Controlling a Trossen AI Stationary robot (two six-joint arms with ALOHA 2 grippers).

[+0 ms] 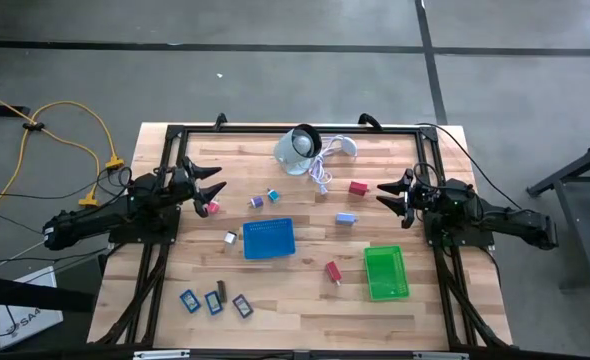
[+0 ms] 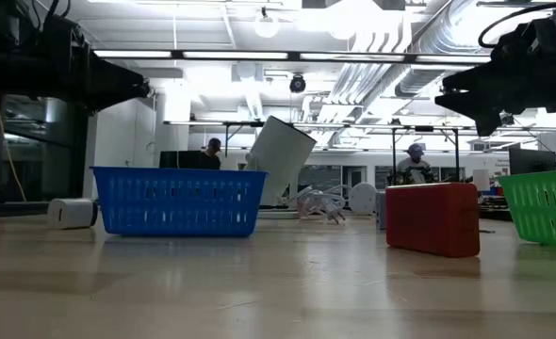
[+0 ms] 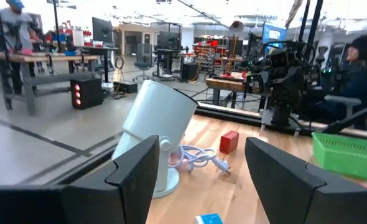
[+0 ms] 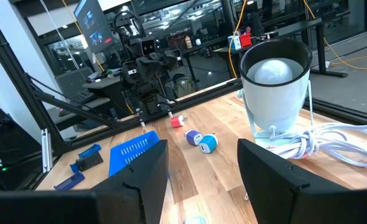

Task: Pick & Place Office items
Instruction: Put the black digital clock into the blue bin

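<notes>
We hover both grippers, left gripper (image 1: 211, 186) and right gripper (image 1: 388, 193), either side of the blue basket (image 1: 269, 239), fingers part open and empty, ready to pick.

evenly lit from overhead, no harsh shadows on the wooden worktop (image 1: 295, 290). bright strip lights (image 2: 287, 55) glaring across the ceiling in the low view, washing out the room behind; near worktop surface there soft and out of focus, with a pale sheen. arms near-black silhouettes against that glow. slight bending of straight lines at wrist-view edges; near fingers (image 3: 127, 180) blurred.
</notes>
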